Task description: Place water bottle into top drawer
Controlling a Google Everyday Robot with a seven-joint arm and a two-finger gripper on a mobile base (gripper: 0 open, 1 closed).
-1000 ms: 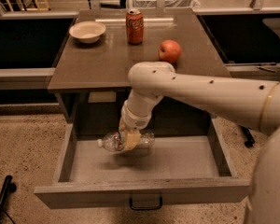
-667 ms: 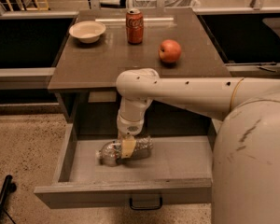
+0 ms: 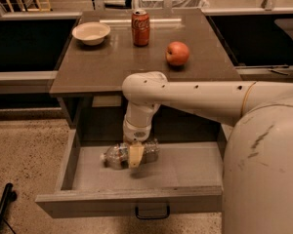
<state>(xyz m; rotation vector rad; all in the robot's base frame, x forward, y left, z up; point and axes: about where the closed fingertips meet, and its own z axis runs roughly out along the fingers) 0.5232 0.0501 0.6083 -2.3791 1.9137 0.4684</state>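
The water bottle, clear and crinkly, lies on its side on the flat bottom of the open top drawer, left of centre, cap end to the left. My gripper reaches straight down into the drawer and is shut across the bottle's middle. One pale finger crosses in front of the bottle; the other is hidden behind it. The drawer is pulled far out, its dark handle at the front.
On the table top above the drawer stand a red soda can, an apple and a white bowl. My arm spans from the right over the drawer. Dark shelves flank the table.
The gripper has gone down and a little left with the bottle. The bottle was held above the drawer bottom and now lies on it.
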